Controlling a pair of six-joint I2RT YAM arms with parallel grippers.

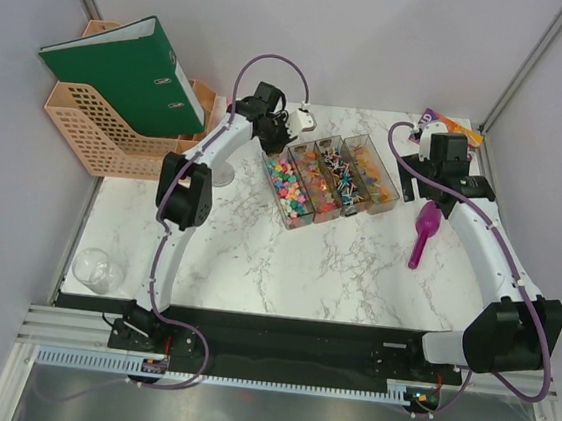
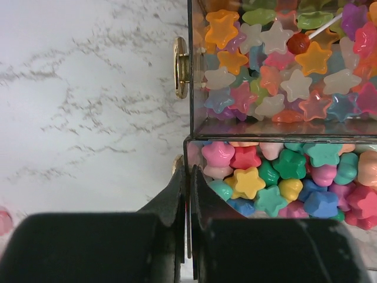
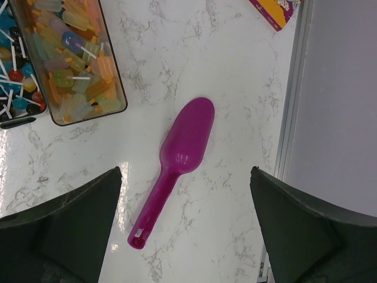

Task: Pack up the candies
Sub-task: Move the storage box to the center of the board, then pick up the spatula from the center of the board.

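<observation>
Top view: the left hand [image 1: 274,129] sits at the far end of a row of clear trays [image 1: 380,203], which the candies [image 1: 294,187] fill just beside it. The right hand [image 1: 443,184] hovers spread above the counter [image 1: 256,258].

Left wrist view: fingers [image 2: 171,206] pressed together, apparently pinching the thin tray wall [image 2: 188,153]; star sweets lie just ahead.

Right wrist view: the purple scoop [image 3: 184,141] lies empty between the spread fingers, untouched. Packing looks barely begun.

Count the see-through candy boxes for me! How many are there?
4, in one row side by side: the star-candy box leftmost, the clear-star box next, then the lollipop box, and the ice-lolly box rightmost. None looks hidden.
</observation>
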